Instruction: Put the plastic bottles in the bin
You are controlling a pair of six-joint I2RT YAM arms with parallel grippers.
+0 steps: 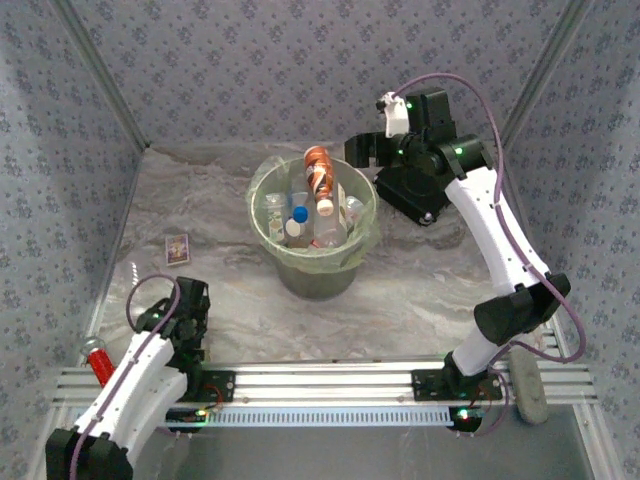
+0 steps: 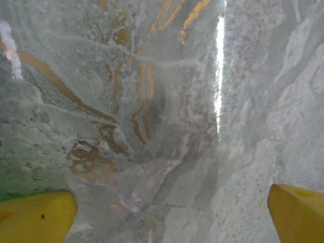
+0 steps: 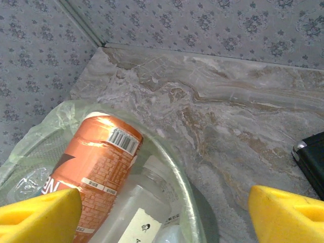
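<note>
my right gripper (image 1: pixel 362 150) hangs released at the bin (image 1: pixel 315 272) far-right rim; plastic bottles (image 1: pixel 298 218) sit inside, left and near of it; the orange-labelled bottle (image 1: pixel 320 178) leans near-upright; my left gripper (image 1: pixel 188 305), released, is farther off.

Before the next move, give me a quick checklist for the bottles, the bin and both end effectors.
1. Right end effector open and empty: ok.
2. Left end effector open, nothing between its fingers, over bare table: ok.
3. Bin upright: ok.
4. Orange-labelled bottle inside the bin, leaning, its upper end above the rim: ok.
5. All bottles binned: no; a red bottle lies outside the bin, by the left arm.
</note>
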